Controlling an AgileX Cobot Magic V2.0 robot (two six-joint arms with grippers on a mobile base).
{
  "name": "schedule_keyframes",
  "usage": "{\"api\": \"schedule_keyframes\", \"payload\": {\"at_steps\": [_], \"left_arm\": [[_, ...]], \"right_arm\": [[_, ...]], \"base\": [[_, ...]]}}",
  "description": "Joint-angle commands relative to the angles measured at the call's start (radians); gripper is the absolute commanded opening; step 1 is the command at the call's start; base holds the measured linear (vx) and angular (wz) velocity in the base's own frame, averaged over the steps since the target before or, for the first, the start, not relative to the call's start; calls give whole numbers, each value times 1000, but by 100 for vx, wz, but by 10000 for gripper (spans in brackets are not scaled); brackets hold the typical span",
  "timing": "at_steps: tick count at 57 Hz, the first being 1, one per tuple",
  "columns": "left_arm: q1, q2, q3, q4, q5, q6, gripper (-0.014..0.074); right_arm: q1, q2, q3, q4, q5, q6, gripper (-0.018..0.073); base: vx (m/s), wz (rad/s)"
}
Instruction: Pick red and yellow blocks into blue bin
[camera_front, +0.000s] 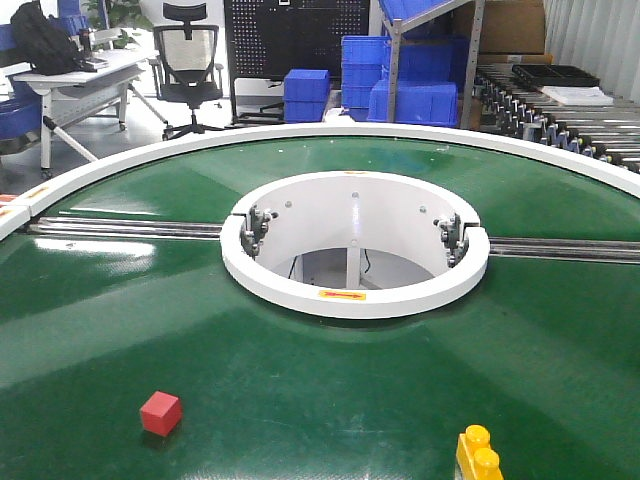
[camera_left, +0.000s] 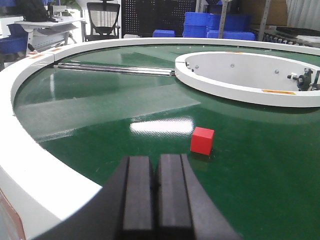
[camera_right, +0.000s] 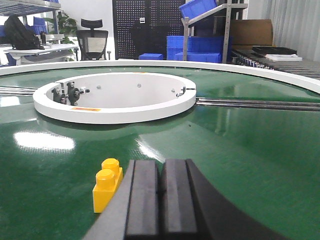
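**A:** Where do our two pieces lie?

**B:** Both are on the green belt (camera_front: 300, 380), on the near side of the white ring (camera_front: 355, 300). The red cube (camera_front: 160, 413) is near left. The yellow brick (camera_front: 477, 455) is near right, studs up, well apart from the cube.

**A:** And our hands?

**B:** Our left gripper (camera_left: 155, 162) has its pads pressed together on nothing, and the cube sits just beyond it, slightly right. Our right gripper (camera_right: 161, 167) is likewise closed and empty, with the brick just to its left.

**A:** Why are they placed so?

**B:** We judge that each arm faces the piece on its own side, so neither needs to cross. The jaws must part before we can grasp either piece.

**A:** And the blue bin?

**B:** We cannot find it. Blue crates (camera_front: 400, 70) stand far beyond the belt, but we cannot tell whether any of them is ours. Nothing has been picked yet.
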Motion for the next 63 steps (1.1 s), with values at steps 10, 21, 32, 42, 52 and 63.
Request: {"api": "schedule_keyframes", "payload": {"at_steps": [10,21,32,42,52,63], "left_arm": [[-1,-17,-17,-1,-81,-10,-6],[-1,-17,-17,-1,-81,-10,-6],[-1,-17,-17,-1,-81,-10,-6],[-1,-17,-17,-1,-102,-10,-6],[-1,-17,-55,-1,-206,-11,-6],[-1,-16,-257,-2,-197,-12,-6]], "right_arm": [[-6,-11,6,-5,-82,-4,-11],[-6,-11,6,-5,-82,-4,-11],[-6,-11,6,-5,-82,-4,-11],[-6,-11,6,-5,-90,-4,-11],[-6,-11,-51,-10,-219,-3,-11],[-6,6,-313,-59,-93,-16,-11]], "base": [[0,0],[0,0],[0,0],[0,0],[0,0],[0,0]]}}
